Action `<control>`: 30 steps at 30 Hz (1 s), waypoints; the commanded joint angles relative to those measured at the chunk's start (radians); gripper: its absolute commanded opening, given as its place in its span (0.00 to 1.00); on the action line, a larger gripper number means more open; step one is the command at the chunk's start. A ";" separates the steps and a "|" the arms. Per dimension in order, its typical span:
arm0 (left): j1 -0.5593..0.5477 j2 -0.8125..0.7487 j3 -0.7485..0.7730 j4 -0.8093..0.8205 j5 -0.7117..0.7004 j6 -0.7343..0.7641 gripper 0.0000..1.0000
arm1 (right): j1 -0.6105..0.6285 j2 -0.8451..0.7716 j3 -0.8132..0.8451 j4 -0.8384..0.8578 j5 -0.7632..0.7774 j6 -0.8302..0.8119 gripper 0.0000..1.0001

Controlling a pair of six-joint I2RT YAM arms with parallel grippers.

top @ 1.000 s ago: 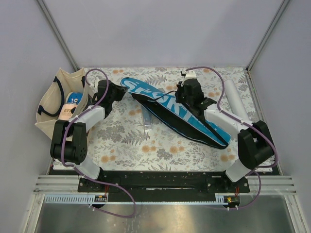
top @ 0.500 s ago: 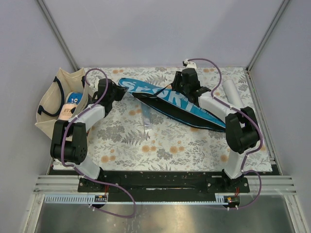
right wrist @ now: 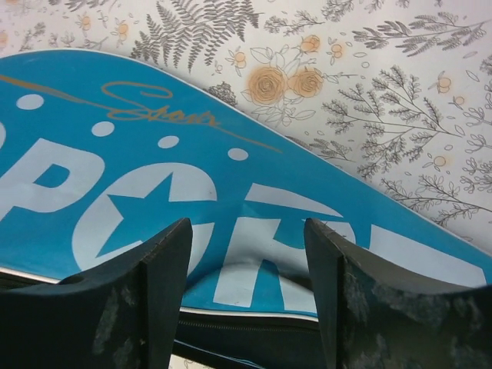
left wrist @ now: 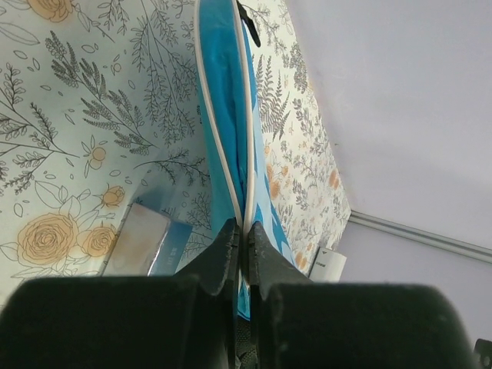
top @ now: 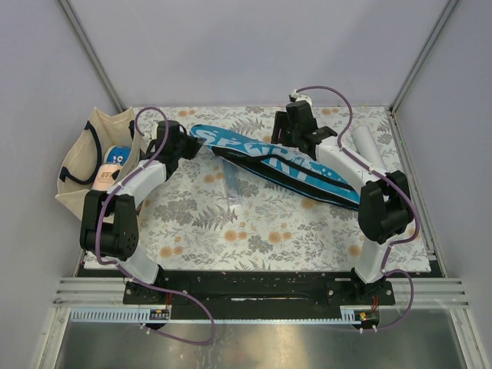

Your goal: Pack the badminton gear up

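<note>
The blue "SPORT" cover [top: 296, 165], edged in black, lies slantwise across the flowered mat from the far middle to the right. My left gripper [top: 191, 147] is shut on the white-piped edge at its far-left end; the left wrist view shows the cover [left wrist: 226, 115] running away edge-on from the pinched fingertips [left wrist: 243, 232]. My right gripper [top: 283, 138] hovers open just above the lettering, and in the right wrist view the cover [right wrist: 154, 181] lies untouched below the spread jaws [right wrist: 246, 231]. A long white tube [top: 367, 151] lies at the far right.
A beige tote bag [top: 86, 173] with items inside slumps at the left edge of the mat. A small pale bluish oblong object [top: 231, 186] lies beside the cover near the middle, also seen in the left wrist view [left wrist: 142, 246]. Grey walls stand close around.
My right gripper has opened and let go of the cover, then drawn back toward the far side. The cover's lifted black strap has dropped and now lies across the cover. The left arm kept its grip.
</note>
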 commanded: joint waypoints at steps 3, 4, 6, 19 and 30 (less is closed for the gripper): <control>-0.009 -0.058 0.053 0.011 0.051 -0.075 0.00 | -0.017 -0.047 0.061 -0.065 -0.155 -0.062 0.65; -0.008 -0.058 0.053 0.011 0.052 -0.083 0.00 | -0.020 -0.043 0.071 -0.080 -0.157 -0.070 0.64; -0.009 -0.061 0.052 0.005 0.052 -0.101 0.00 | -0.023 -0.036 0.083 -0.116 -0.157 -0.067 0.61; -0.020 -0.088 0.050 -0.038 0.046 -0.204 0.00 | 0.170 -0.308 -0.385 0.546 -0.123 0.079 0.60; -0.020 -0.089 0.059 -0.053 0.083 -0.267 0.00 | 0.362 -0.100 -0.535 1.144 -0.147 -0.022 0.60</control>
